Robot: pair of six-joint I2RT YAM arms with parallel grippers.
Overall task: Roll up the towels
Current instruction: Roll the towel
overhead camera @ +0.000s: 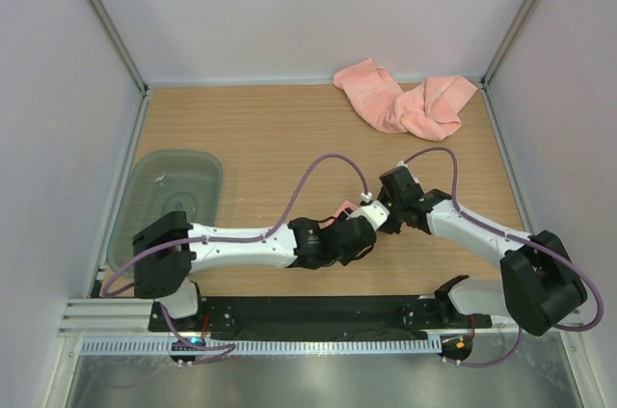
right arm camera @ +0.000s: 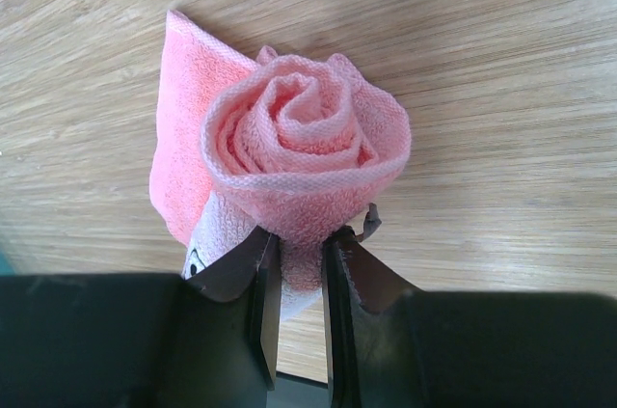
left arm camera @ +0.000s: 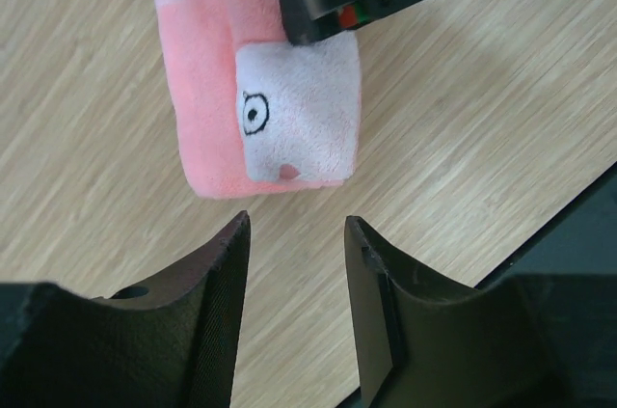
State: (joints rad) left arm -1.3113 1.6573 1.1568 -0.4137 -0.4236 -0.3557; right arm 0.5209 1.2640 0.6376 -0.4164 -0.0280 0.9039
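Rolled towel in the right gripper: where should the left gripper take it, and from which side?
Probably across the pale band of the rolled towel, from the end opposite the right gripper. The left gripper faces that end, and squeezing there presses the loose flap in.

Counter (overhead camera: pixel 270 138): light wood-grain top. Far right corner: loose towels (overhead camera: pixel 405 101), pink, heaped and unrolled. Left side: translucent tray (overhead camera: pixel 145 215), flat on the wood. Centre: one rolled towel (right arm camera: pixel 299 157) held in the right gripper, well apart from both.
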